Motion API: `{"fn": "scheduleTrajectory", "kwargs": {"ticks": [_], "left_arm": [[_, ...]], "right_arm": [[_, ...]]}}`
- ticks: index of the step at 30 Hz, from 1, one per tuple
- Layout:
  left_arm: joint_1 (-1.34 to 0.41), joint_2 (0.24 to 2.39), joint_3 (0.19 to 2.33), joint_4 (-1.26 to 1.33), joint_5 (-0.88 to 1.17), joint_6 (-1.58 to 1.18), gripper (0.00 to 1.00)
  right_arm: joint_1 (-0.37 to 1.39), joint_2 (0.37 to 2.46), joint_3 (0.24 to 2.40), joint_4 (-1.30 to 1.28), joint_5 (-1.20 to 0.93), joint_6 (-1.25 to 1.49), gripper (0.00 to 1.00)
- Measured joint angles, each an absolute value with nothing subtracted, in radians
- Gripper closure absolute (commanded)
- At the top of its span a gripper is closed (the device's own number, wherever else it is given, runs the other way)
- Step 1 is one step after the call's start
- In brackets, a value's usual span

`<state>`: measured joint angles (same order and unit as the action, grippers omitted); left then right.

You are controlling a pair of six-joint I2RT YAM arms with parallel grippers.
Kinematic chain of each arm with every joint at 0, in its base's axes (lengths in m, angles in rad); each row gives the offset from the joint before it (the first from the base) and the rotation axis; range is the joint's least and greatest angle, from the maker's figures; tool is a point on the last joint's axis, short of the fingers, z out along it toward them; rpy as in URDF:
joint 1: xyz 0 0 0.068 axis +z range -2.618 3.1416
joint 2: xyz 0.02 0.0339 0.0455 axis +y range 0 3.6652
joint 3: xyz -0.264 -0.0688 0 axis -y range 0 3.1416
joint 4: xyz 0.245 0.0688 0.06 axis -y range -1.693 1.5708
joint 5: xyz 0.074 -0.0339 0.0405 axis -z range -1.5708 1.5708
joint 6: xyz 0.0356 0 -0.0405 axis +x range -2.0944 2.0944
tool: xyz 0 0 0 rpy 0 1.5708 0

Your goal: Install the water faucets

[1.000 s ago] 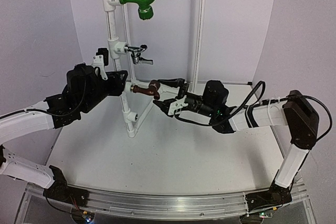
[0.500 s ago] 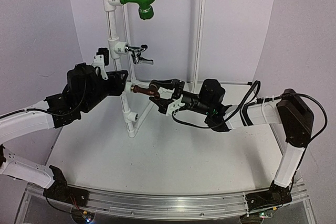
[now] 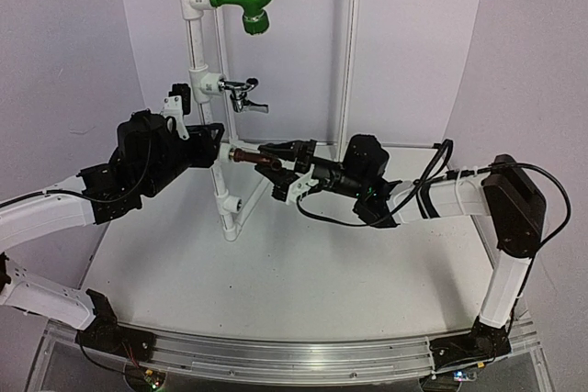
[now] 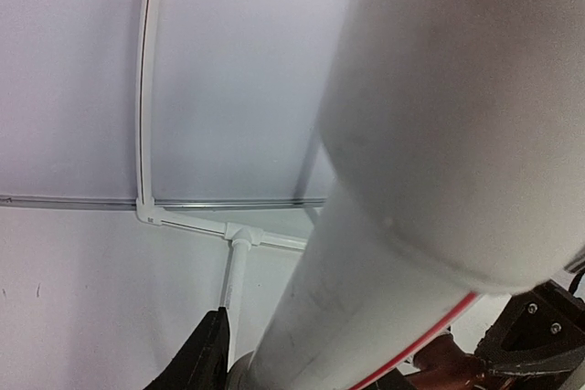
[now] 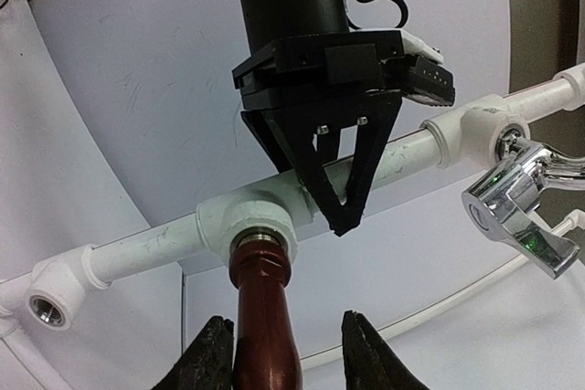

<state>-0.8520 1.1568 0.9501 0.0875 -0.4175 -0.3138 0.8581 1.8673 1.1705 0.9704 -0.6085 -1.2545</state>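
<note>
Looking down from the top camera, you see your left gripper (image 3: 217,148) closed around the upright white pipe (image 3: 194,48) of the stand, level with the dark reddish-brown faucet (image 3: 244,158), which sticks out sideways from that pipe. Your right gripper (image 3: 274,164) reaches in from the right with its fingers on either side of that faucet's outer end. The chrome faucet (image 3: 241,95) sits higher on the pipe, and a green elbow piece (image 3: 246,5) higher still. The stand rests on a white table (image 3: 303,282), with pale lilac walls (image 3: 514,61) curving round behind. From the left wrist, the pipe fills most of the picture, right up against the camera, with one black finger (image 4: 208,355) beside it at the bottom edge. From the right wrist, the brown faucet is seated in its tee fitting (image 5: 242,221) and runs down between your right fingers (image 5: 216,353). The finger on the picture's left lies against it and the other stands off with a gap, so the jaws are apart, not clamped. Beyond, the left gripper pinches the pipe, and the chrome faucet hangs at the right.
</note>
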Motion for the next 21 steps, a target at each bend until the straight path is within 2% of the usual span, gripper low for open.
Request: {"fn": "scheduleTrajectory", "kwargs": {"ticks": [12,18,21], "left_arm": [[-0.852,1.157,0.950,0.087,-0.413,-0.313,1.00],[-0.849,1.158,0.950,0.087,-0.421,-0.315,1.00],[-0.846,1.158,0.950,0.087,-0.423,-0.318,1.00]], "right_arm": [[0.859,1.883,1.215,0.889,-0.642,-1.279,0.80],[0.852,1.883,1.261,0.797,-0.678,-1.274,0.99],[0.848,1.883,1.296,0.728,-0.697,-1.268,1.00]]}}
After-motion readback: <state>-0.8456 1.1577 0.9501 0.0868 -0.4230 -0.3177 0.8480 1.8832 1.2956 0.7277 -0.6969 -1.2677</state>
